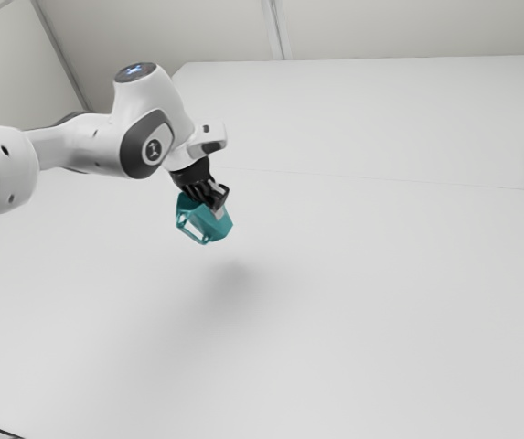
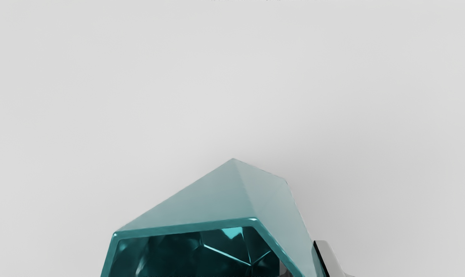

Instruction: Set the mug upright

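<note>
Holding the teal mug [image 1: 216, 225] by its wall, my gripper [image 1: 213, 205] has it tipped above the white table [image 1: 380, 320], left of the exterior view's middle. Letting go up here could make it fall and roll. Its shiny, slanted sides look smooth, so it might slip or twist. Its corners look pointy.
</note>
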`<state>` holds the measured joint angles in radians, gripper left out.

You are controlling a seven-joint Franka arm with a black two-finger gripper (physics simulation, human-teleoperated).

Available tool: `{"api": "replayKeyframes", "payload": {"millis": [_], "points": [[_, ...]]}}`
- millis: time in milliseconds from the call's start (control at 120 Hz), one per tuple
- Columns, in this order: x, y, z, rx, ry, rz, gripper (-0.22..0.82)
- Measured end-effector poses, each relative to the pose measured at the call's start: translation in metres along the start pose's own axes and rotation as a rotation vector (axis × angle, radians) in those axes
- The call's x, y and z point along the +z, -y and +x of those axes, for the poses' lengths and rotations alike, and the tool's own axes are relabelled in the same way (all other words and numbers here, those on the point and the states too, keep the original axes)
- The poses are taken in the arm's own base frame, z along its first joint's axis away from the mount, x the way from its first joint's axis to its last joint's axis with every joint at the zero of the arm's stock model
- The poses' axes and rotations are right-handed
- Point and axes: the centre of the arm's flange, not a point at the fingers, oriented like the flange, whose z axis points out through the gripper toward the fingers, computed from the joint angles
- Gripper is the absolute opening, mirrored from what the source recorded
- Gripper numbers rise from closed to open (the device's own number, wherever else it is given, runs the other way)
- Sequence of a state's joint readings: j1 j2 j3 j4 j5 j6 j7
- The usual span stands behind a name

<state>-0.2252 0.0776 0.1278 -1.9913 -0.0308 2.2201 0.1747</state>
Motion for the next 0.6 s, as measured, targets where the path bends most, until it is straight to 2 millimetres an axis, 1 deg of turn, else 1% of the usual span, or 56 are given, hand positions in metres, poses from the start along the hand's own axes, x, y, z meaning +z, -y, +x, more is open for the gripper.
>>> {"api": "replayKeyframes", "payload": {"millis": [133,283,408,600], "points": [[-0.001,-0.005,-0.004,-0.042,0.031,-0.003,-0.17],[0.005,-0.008,-0.019,-0.095,0.082,-0.011,-0.17],[0.016,-0.002,-0.028,-0.143,0.119,-0.013,-0.17],[0.03,0.014,-0.034,-0.216,0.155,-0.008,-0.17]]}}
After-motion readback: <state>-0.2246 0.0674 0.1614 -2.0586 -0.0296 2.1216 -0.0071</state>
